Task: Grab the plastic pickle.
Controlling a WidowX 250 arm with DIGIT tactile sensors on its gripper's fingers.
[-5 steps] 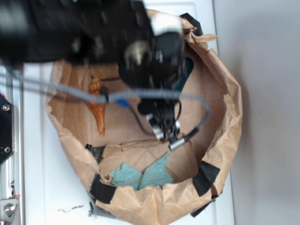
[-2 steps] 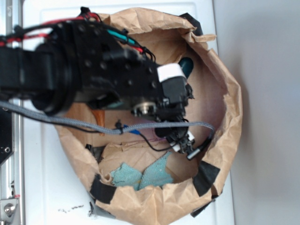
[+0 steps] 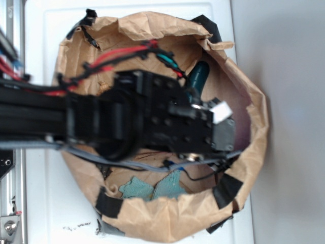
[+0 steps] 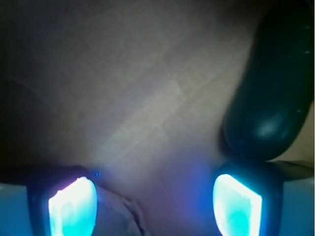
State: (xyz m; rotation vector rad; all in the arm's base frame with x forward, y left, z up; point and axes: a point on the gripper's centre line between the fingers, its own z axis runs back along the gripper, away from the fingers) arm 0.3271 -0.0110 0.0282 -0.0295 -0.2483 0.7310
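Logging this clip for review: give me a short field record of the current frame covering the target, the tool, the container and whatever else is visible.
target: glossy dark green plastic pickle, lying on the brown paper floor
tool: tool open, nothing between its glowing pads
target vs tool: pickle sits ahead of the right-hand pad in the wrist view, outside the gap
container: crumpled brown paper bag with black tape patches
other item: teal mesh cloth near the bag's lower wall
seashell: partly visible, arm covers much of the bag

Arm [image 3: 142, 122] beside pickle [image 3: 198, 79] in bag [image 3: 152, 25]
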